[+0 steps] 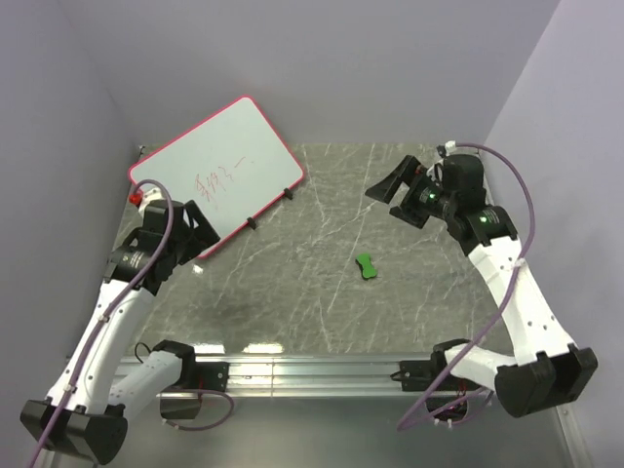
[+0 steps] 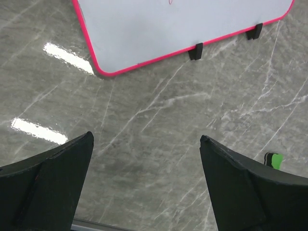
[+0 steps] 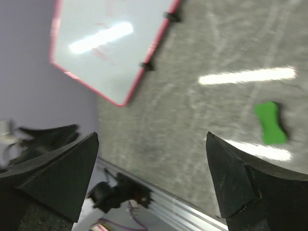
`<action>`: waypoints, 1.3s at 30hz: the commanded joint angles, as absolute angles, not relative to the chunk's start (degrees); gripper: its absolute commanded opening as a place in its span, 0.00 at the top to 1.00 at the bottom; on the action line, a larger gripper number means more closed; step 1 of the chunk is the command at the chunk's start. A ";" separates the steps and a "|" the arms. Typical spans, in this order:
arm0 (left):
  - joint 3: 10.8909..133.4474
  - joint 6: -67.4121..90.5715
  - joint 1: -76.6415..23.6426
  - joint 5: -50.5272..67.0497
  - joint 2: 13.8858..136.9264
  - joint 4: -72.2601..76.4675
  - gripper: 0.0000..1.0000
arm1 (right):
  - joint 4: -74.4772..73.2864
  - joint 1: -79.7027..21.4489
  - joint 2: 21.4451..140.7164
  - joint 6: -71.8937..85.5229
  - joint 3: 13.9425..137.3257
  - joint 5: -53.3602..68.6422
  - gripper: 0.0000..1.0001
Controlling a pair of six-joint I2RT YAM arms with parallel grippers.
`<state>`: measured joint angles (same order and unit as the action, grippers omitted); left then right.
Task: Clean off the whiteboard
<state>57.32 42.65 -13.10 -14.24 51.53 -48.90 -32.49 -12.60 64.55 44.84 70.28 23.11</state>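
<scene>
The whiteboard lies at the back left of the table, pink-red rim, two black clips on its near edge, faint red scribbles in the middle. It also shows in the left wrist view and the right wrist view. The small green bow-shaped eraser lies on the table's middle right, seen also in the right wrist view and at the left wrist view's edge. My left gripper is open and empty over the board's near left corner. My right gripper is open and empty, raised behind the eraser.
The grey marble table ends in a metal rail at the near edge. Purple walls close in the back and both sides. A small red object sits by the left wall next to the board.
</scene>
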 commanded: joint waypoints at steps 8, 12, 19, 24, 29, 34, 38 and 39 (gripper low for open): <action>56.34 41.31 -12.83 -23.28 41.32 -46.67 0.00 | -45.08 -15.90 75.49 28.75 73.73 9.67 0.05; 57.04 42.54 -11.60 -22.78 40.96 -48.43 0.01 | -47.01 -20.29 81.64 24.36 75.40 5.99 0.07; 53.96 42.10 -9.67 -20.74 40.60 -47.55 0.01 | -48.25 -26.36 92.19 21.97 76.74 -1.65 0.09; 53.44 40.43 -6.07 -17.76 41.57 -45.62 0.01 | -45.18 -28.47 94.13 21.62 71.38 -5.70 0.13; 53.44 38.67 -4.57 -16.08 42.71 -44.39 0.01 | -39.91 -29.09 95.53 22.41 66.01 -6.42 0.16; 54.49 39.20 -4.66 -15.38 44.21 -43.95 0.02 | -37.28 -30.14 98.79 22.94 65.92 -7.82 0.22; 55.63 39.11 -4.66 -14.94 45.88 -43.95 0.02 | -36.47 -30.67 100.28 23.03 67.14 -8.70 0.26; 56.16 39.11 -4.66 -15.12 46.23 -44.03 0.02 | -36.47 -30.67 100.72 23.11 67.76 -8.96 0.28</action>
